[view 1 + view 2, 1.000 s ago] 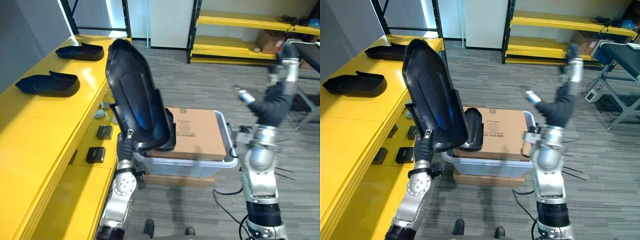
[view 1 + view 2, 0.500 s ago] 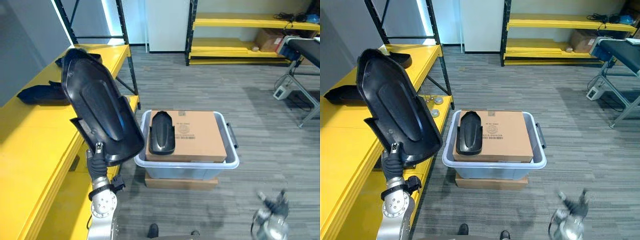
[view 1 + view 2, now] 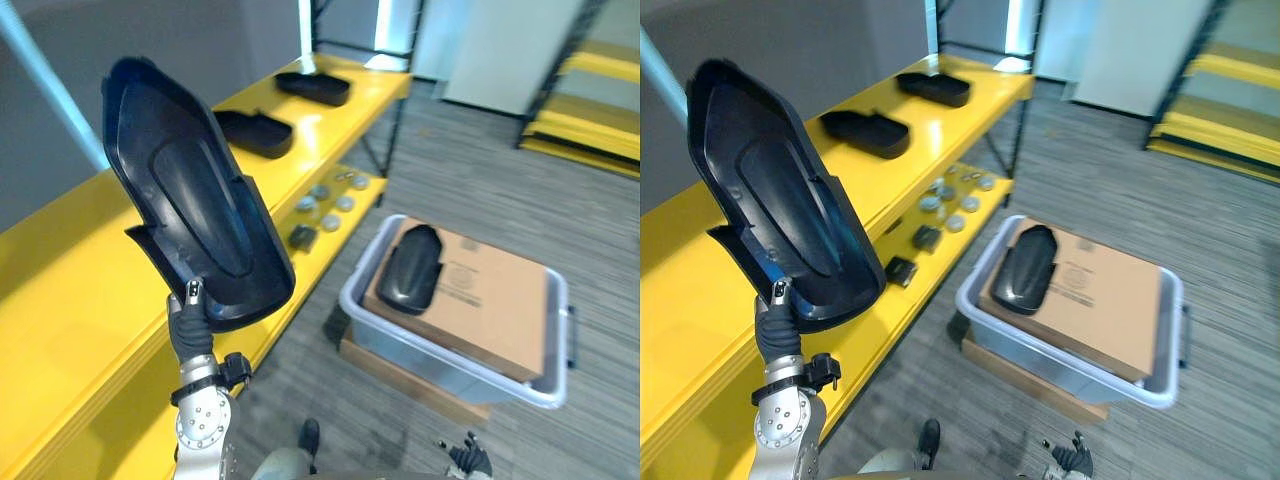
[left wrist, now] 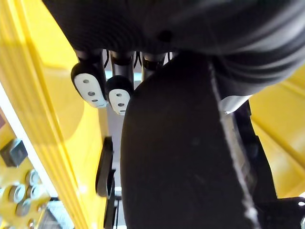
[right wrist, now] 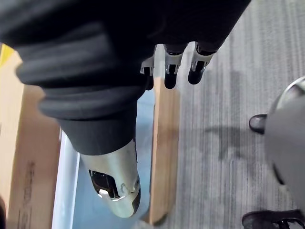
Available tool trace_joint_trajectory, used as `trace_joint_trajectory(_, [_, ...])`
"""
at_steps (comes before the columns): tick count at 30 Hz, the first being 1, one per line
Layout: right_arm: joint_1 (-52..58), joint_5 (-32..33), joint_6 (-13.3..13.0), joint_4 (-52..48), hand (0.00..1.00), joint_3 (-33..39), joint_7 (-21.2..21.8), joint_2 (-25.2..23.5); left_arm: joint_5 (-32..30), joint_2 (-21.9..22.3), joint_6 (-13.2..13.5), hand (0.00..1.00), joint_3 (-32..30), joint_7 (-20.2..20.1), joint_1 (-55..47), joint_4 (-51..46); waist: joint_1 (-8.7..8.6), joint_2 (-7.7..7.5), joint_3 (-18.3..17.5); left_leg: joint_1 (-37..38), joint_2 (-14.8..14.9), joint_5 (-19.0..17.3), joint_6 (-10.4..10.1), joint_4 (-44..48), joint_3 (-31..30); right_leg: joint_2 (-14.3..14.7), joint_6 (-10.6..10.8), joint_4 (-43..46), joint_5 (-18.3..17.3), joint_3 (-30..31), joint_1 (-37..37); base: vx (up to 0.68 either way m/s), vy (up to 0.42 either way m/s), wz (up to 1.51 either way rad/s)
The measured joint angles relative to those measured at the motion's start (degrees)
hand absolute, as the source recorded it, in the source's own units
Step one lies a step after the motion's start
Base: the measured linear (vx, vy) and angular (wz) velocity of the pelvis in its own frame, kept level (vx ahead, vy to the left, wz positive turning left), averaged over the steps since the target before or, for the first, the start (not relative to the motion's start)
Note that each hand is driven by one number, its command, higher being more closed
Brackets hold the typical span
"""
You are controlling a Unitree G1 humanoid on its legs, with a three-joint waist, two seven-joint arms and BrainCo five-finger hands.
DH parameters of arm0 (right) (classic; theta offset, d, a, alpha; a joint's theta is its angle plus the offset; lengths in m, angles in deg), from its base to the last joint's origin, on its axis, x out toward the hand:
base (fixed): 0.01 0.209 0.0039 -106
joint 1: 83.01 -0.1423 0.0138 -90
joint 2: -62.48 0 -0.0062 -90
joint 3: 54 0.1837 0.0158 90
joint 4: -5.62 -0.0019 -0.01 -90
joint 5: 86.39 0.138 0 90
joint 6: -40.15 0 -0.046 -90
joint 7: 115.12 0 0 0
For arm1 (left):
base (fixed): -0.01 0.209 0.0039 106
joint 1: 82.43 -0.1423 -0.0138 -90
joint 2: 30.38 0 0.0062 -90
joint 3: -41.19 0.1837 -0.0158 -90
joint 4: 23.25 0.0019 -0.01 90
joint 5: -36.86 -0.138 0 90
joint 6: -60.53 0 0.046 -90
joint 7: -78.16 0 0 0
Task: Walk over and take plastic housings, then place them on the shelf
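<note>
Left hand (image 3: 188, 322): curled round housing (image 3: 195, 200) base, upright by shelf (image 3: 80, 300) edge.
Right hand (image 5: 116, 183): fingers relaxed, empty, low beside bin (image 3: 450, 375).
Box (image 3: 490, 305): in bin, second housing (image 3: 408, 268) on top.
Shelf top: third housing (image 3: 256, 132), fourth housing (image 3: 313, 87).

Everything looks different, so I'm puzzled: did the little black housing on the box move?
No. The small housing lies on the same end of the cardboard box as before; the camera turned instead.
</note>
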Motion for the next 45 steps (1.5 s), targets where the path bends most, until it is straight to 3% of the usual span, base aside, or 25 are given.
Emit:
trace_joint_trajectory(2, [-0.8,0.0,0.0,-0.1,0.00,-0.5,0.0,0.9,0.3,0.4,0.2,1.00,0.8,0.0,0.1,0.0,-0.30,0.60,0.0,-0.1,1.7,-0.3,0.0,0.8,8.3,-1.3,1.3,2.0,-1.0,-3.4,1.5,0.05,0.076,1.16])
trace_joint_trajectory(4, [-1.9,0.0,-0.1,0.5,0.00,-0.4,0.1,1.1,0.3,0.2,0.8,1.00,2.5,0.1,1.2,0.2,-0.12,0.67,-0.3,0.6,1.1,-1.5,-0.7,-0.3,14.7,-3.4,2.6,-0.3,-0.6,-8.2,3.3,0.10,0.112,1.20])
trace_joint_trajectory(6, [-2.7,0.0,-0.1,0.8,0.00,-0.4,0.1,1.2,0.3,0.2,1.8,1.00,2.8,-0.1,3.0,1.8,-0.24,0.88,-0.3,-0.2,-0.6,-1.4,-0.8,-0.3,15.0,-4.5,3.6,-1.3,-1.2,-9.1,4.2,0.14,0.153,0.93])
trace_joint_trajectory(8, [-3.6,-0.2,0.3,1.5,0.00,-0.5,0.2,0.6,0.5,0.2,1.8,1.00,2.8,-0.1,4.0,3.9,-0.19,-0.16,-0.1,0.2,-3.3,-3.0,0.4,0.1,13.9,-6.5,3.0,0.6,-1.8,-8.9,4.9,0.17,0.158,0.58])
trace_joint_trajectory(9, [-4.2,-0.6,0.4,1.5,0.00,-0.6,0.2,0.5,0.5,0.1,1.6,1.00,3.0,-0.1,4.1,4.7,-0.18,-0.51,0.4,0.3,-4.3,-4.8,0.8,2.0,13.4,-8.4,0.9,4.0,-2.3,-8.4,5.0,0.21,0.152,0.32])
trace_joint_trajectory(10, [-4.4,-0.6,0.5,1.0,0.00,-0.8,0.2,0.7,0.5,-0.2,1.6,1.00,3.7,-0.2,4.1,5.6,-0.39,-0.43,1.0,0.9,-4.8,-6.5,1.5,4.0,12.4,-10.9,-3.8,12.0,-2.4,-4.6,3.4,0.21,0.152,0.34])
trace_joint_trajectory(11, [-4.3,-0.6,0.5,0.9,0.00,-1.2,0.2,0.8,0.5,-0.5,1.6,1.00,4.4,-0.2,4.2,6.1,-0.87,-0.34,1.4,1.8,-4.9,-7.3,1.2,4.6,11.7,-11.6,-5.8,16.6,-3.1,-0.4,1.4,0.22,0.138,0.48])
trace_joint_trajectory(13, [-3.9,-0.6,0.5,0.9,0.00,-4.2,0.8,0.5,0.4,-2.3,1.5,1.00,6.7,-0.2,4.7,8.0,-1.99,-1.07,1.7,5.1,-4.9,-9.1,0.3,4.7,8.9,-7.2,-3.7,26.1,-6.5,16.3,-5.8,0.24,0.103,0.52])
trace_joint_trajectory(17, [-3.3,-0.7,0.4,0.7,0.00,-5.0,1.3,-0.2,0.3,-2.7,1.5,1.00,7.9,-0.1,6.0,9.4,-2.50,-1.61,1.8,8.5,-5.3,-10.6,0.4,5.0,5.4,-0.4,-2.5,23.0,-8.4,26.7,-14.0,0.23,0.028,0.51])
trace_joint_trajectory(19, [-2.2,-0.7,0.3,-0.3,0.00,-5.0,1.3,-0.3,0.2,-2.7,1.5,1.00,9.2,0.0,7.2,9.5,-3.81,-1.79,1.7,9.2,-6.3,-11.1,0.1,5.9,1.7,3.3,-2.2,20.1,-8.3,34.4,-16.2,0.23,-0.041,1.19])
trace_joint_trajectory(20, [-1.0,-0.7,0.3,-1.3,0.00,-5.1,1.3,-0.5,0.1,-2.6,1.6,1.00,10.0,0.0,7.9,9.5,-4.33,-2.25,1.5,9.4,-7.2,-11.9,0.2,7.1,-1.0,4.9,-1.7,19.4,-8.0,39.4,-17.3,0.27,-0.128,1.48])
trace_joint_trajectory(21, [0.3,-0.7,0.3,-2.1,0.00,-5.5,1.3,-1.0,0.0,-2.5,1.6,1.00,10.9,0.2,8.1,9.5,-4.24,-3.37,1.5,9.7,-8.6,-12.9,-0.3,8.0,-3.5,4.7,-0.5,19.4,-7.3,41.5,-17.6,0.27,-0.160,1.36])
trace_joint_trajectory(24, [1.7,-0.6,0.4,-2.2,0.00,-7.0,1.3,-1.1,0.0,-1.7,1.7,1.00,11.3,1.0,8.0,9.4,-3.01,-4.72,0.8,9.5,-9.4,-15.9,-2.8,11.1,-8.2,4.0,-1.4,17.2,-6.0,38.2,-16.8,0.24,-0.234,0.93])
trace_joint_trajectory(25, [1.8,-0.6,0.4,-2.2,0.00,-7.2,1.4,-1.0,0.0,-1.1,1.7,1.00,11.4,1.0,8.1,9.4,-2.92,-5.25,0.4,9.0,-8.7,-17.0,-3.4,12.4,-9.8,4.2,-0.5,16.6,-6.6,36.2,-15.9,0.27,-0.352,0.90])
trace_joint_trajectory(26, [1.6,-0.6,0.3,-3.9,0.00,-6.9,1.3,-1.0,0.2,-0.4,1.7,1.00,11.8,1.0,8.0,9.5,-1.88,-4.13,0.2,8.1,-6.2,-17.9,-5.0,13.3,-11.2,5.8,-2.1,15.6,-6.6,32.8,-14.9,0.26,-0.351,0.73])
trace_joint_trajectory(28, [1.3,-0.6,0.1,-4.7,0.00,-6.9,1.4,-1.1,0.2,-0.4,1.7,1.00,12.1,0.9,8.0,9.6,-2.06,-4.09,0.2,8.1,-5.2,-17.3,-5.9,12.6,-11.1,6.0,-2.9,15.4,-6.9,30.9,-14.6,0.18,-0.243,0.53])
trace_joint_trajectory(31, [1.3,-0.5,0.0,-5.4,0.00,-6.5,1.3,-0.8,0.2,-0.4,1.6,1.00,13.9,0.8,8.6,11.4,-2.18,-4.04,0.1,11.2,-3.9,-14.6,-9.1,7.8,-10.5,6.0,-3.8,13.1,-6.9,27.7,-11.5,0.21,-0.223,0.53])
trace_joint_trajectory(35, [1.4,-0.5,-0.1,-5.9,0.00,-5.4,1.4,-0.6,0.2,-0.5,1.6,1.00,14.1,0.7,9.0,12.5,-2.17,-4.03,-0.8,13.0,-3.4,-11.5,-8.4,3.6,-9.7,6.7,-5.1,8.8,-6.1,26.7,-9.1,0.11,-0.080,0.12])
trace_joint_trajectory(40, [1.4,-0.6,-0.1,-3.6,0.00,-4.2,1.5,-0.4,-0.1,-1.0,0.8,1.00,13.4,0.8,10.2,17.2,-2.35,-3.66,-2.0,15.9,-2.7,-8.3,-8.5,-1.1,-8.8,8.1,-5.4,1.9,-1.9,27.0,-5.5,0.07,-0.011,-0.05])
trace_joint_trajectory(45, [0.1,-0.8,0.0,-0.5,0.00,-3.7,2.6,-0.4,-2.7,-4.7,-1.3,1.00,7.6,1.6,20.3,27.0,-4.34,-2.91,-2.7,17.5,-2.4,-5.0,-7.0,-6.2,-7.1,9.1,-4.8,-5.7,3.2,28.3,-3.5,0.00,0.023,-0.18])
